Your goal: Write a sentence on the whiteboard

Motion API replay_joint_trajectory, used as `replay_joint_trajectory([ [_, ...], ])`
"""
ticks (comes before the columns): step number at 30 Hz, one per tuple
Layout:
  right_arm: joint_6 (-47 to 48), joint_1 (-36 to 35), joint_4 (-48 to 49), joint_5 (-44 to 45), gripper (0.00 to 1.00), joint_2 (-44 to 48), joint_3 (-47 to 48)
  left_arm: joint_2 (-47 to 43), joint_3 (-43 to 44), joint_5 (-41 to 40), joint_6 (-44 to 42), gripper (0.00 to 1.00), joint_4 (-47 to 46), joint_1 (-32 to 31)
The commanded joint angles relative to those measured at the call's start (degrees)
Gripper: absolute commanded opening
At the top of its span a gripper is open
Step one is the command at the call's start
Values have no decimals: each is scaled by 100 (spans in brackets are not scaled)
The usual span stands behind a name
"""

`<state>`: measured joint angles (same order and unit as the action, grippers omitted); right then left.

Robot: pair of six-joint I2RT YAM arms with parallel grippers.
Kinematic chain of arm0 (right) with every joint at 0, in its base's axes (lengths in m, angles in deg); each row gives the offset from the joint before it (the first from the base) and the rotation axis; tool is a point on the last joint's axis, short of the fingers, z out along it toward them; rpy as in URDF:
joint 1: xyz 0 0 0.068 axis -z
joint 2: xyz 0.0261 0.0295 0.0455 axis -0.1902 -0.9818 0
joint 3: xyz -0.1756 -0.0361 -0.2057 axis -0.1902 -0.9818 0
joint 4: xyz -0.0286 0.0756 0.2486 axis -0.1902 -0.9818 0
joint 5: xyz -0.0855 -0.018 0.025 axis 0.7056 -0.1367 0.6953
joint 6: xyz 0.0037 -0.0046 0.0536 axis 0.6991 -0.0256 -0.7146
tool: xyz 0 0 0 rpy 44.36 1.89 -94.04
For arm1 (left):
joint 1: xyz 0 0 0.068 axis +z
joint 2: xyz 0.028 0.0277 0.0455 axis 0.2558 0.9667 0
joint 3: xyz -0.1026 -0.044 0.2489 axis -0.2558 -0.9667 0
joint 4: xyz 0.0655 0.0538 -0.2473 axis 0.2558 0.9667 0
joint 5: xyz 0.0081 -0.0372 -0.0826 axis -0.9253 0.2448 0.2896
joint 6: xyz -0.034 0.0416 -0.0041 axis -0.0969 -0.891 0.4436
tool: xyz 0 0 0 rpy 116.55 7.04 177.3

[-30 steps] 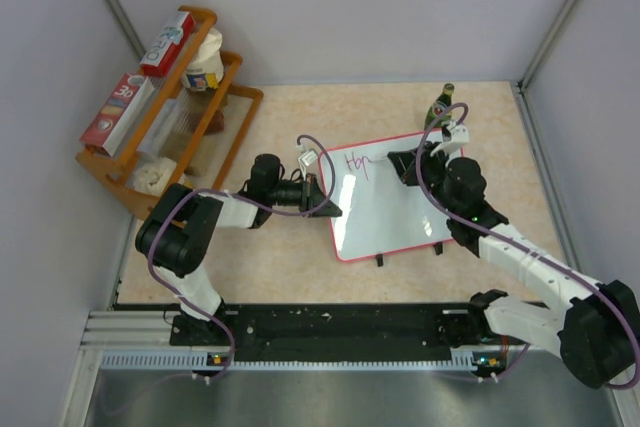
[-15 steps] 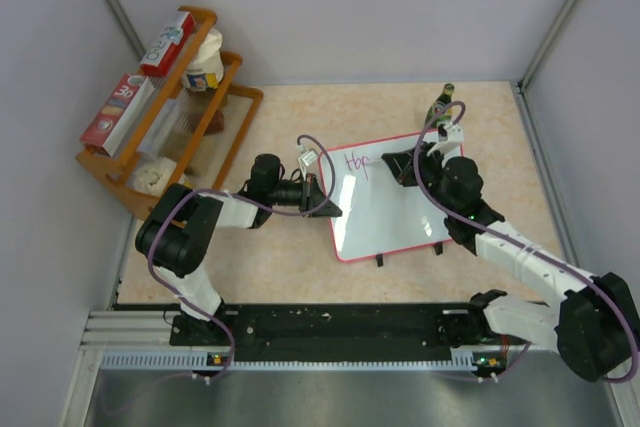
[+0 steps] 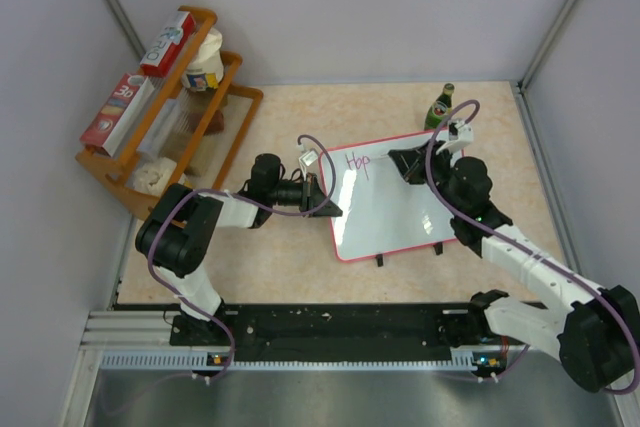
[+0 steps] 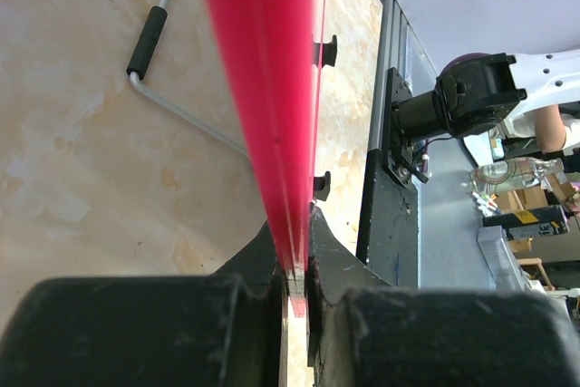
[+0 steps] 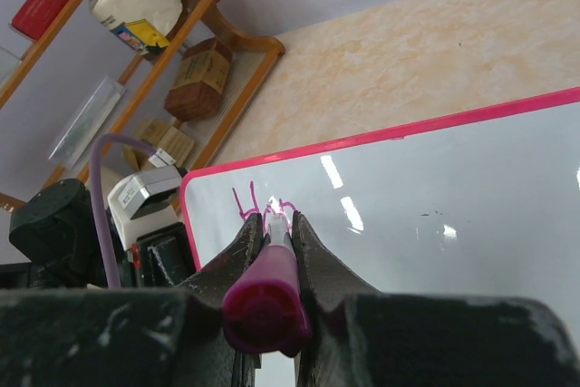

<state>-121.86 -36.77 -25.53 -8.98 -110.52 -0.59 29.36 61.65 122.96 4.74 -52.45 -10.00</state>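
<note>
Stiff, glossy, probably slippery whiteboard (image 3: 390,202), pinched at rim by left pincer (image 4: 292,253); purple marker (image 5: 267,289) pinched in right pincer (image 5: 277,224).

the right pincer (image 3: 406,163), clamping the pink marker (image 5: 265,301), is drifting back toward 3 o'clock over the whiteboard (image 3: 390,212), after sliding toward 9 o'clock half a second ago. its wrist is swinging the same way, so the green bottle (image 3: 440,107) at the counter's (image 3: 290,257) 12 o'clock edge is showing almost whole, no longer half covered.
</note>
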Motion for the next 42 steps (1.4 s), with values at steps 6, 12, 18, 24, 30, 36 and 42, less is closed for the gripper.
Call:
replay_joint_trajectory([
  [6,290,84,-88,199,0,82,222,91,-101,227,-685,0,517,-260],
  [12,299,93,-9,261,0,-6,125,91,-101,218,-694,0,526,-269],
  [18,404,102,-70,392,0,-50,142,91,-101,226,-703,0,535,-260],
  [24,492,102,-193,533,0,-15,134,91,-110,218,-703,0,543,-260],
  [30,571,102,-316,727,0,46,142,91,-101,218,-703,0,543,-269],
  [36,536,181,-317,806,0,82,142,83,-101,218,-712,0,552,-269],
  [42,475,181,-237,727,0,-15,221,83,-92,209,-720,0,561,-269],
])
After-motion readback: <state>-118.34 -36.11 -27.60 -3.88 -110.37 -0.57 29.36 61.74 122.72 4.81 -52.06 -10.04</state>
